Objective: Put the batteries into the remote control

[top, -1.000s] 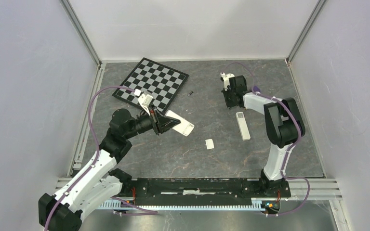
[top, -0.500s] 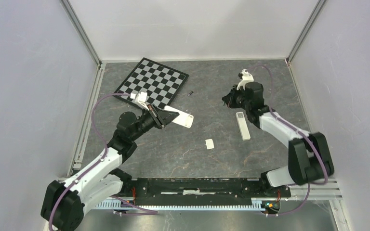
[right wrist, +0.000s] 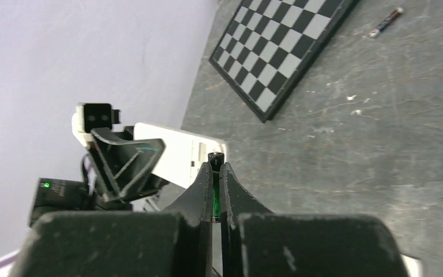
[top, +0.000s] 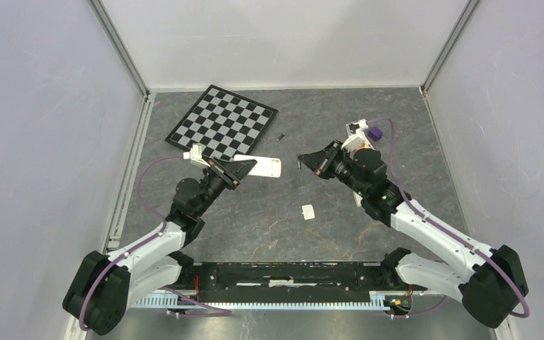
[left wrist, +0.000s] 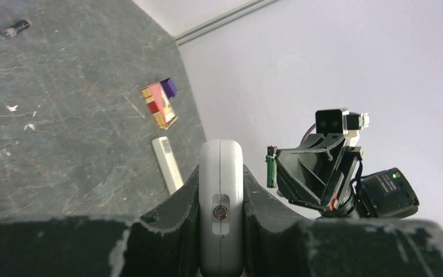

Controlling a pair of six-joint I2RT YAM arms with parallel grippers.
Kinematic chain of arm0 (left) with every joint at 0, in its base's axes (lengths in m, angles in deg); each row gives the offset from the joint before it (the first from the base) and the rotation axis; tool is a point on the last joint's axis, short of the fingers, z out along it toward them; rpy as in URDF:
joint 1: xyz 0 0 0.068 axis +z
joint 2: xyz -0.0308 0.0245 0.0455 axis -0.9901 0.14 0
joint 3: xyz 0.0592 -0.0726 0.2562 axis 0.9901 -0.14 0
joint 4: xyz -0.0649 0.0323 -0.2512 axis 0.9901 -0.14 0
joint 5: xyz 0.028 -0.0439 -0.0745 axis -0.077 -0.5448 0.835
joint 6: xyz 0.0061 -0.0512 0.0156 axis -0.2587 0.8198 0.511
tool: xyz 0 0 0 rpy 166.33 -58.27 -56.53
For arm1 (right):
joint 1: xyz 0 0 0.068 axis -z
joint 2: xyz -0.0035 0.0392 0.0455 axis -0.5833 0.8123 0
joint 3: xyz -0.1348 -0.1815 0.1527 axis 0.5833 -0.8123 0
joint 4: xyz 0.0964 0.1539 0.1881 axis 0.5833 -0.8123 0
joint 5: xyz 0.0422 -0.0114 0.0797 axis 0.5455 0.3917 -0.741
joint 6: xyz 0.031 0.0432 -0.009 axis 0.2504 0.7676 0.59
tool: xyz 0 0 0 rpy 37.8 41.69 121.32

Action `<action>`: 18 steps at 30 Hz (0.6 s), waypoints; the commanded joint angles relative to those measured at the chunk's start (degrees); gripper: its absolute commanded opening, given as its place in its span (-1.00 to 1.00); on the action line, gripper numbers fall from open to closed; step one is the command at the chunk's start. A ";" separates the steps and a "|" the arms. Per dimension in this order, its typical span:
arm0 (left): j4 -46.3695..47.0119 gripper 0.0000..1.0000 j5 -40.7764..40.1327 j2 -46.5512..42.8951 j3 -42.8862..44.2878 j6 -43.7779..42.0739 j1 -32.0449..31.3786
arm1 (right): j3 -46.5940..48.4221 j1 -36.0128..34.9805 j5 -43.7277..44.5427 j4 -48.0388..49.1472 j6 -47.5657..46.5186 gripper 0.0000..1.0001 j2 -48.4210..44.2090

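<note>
On your far left the checkerboard [top: 223,124] lies flat at the back of the desk [top: 269,234]. Just in front of it your left jaws are clenched on the white remote control [top: 262,167], gripping it by its flat faces near one end. The remote is held off the desk, and its free end points right, toward the other arm. Behind that free end, a loose battery [top: 280,137] rests on the desk just off the board's right corner. Nearer to you, a small white piece [top: 308,211] lies by itself on the desk, between the two arms.

Your right jaws are clamped tight on a green-wrapped battery [right wrist: 215,179], whose dark tip sticks out past the fingertips. It sits near the remote's free end, with a gap between them. Further right, the left wrist view shows a pale slim stick [left wrist: 167,163] lying on the desk. A red, yellow and purple block [left wrist: 160,105] sits just beyond it, near the wall.
</note>
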 commanded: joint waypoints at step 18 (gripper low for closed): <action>11.02 -0.96 -7.29 -4.74 -2.89 14.27 -0.42 | 26.08 -19.98 30.81 -15.53 -3.30 -1.00 13.32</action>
